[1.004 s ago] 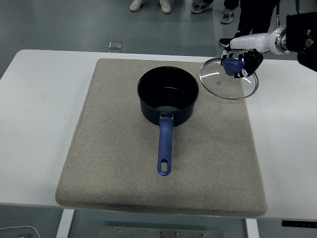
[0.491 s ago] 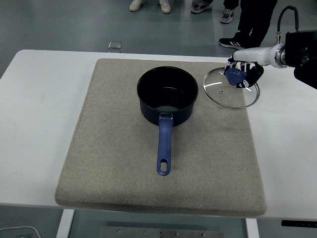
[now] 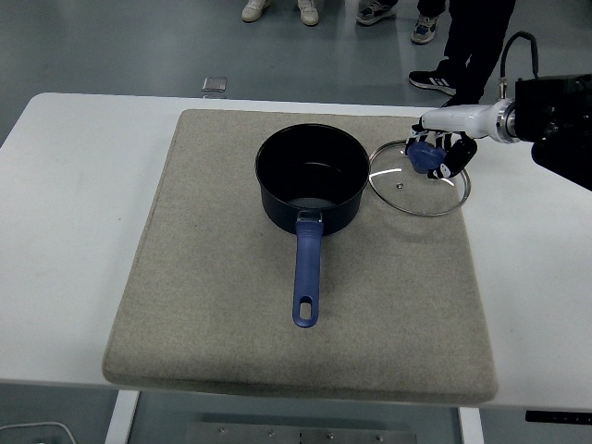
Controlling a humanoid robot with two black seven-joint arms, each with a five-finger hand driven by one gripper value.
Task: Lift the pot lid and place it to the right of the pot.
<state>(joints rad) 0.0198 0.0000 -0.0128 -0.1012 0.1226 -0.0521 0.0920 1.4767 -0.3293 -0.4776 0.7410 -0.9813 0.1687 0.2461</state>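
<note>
Glass lid (image 3: 419,178) now lies lower and closer to the pot (image 3: 314,178) than in the two preceding frames: a second ago it was tilted and higher toward the far right corner of the mat, half a second ago it sat further right, and now its left rim is just beside the pot's right wall, possibly touching; contact cannot be confirmed from the head view. The right robot hand (image 3: 439,153) has tracked left and down with it, and its fingers remain curled around the blue knob (image 3: 424,156), so the grip is closed on the lid, not released. The lid looks near flat, directly below and slightly left of the hand, over the grey mat (image 3: 213,305) on the white desk (image 3: 74,231). Whether it is fully bearing on the mat or hanging a little above it cannot be told. The pot stands open, well left of the hand, with its blue handle (image 3: 306,277) pointing toward the near edge. Left robot hand not visible. Judgement: lift and transfer are done and the lid is on the correct side; what remains is set-down confirmation, finger opening and withdrawal. Risk: with the rim this close to the pot, a release could let it ride against the wall. People's legs and shoes (image 3: 431,81) stand beyond the desk's far edge.
</note>
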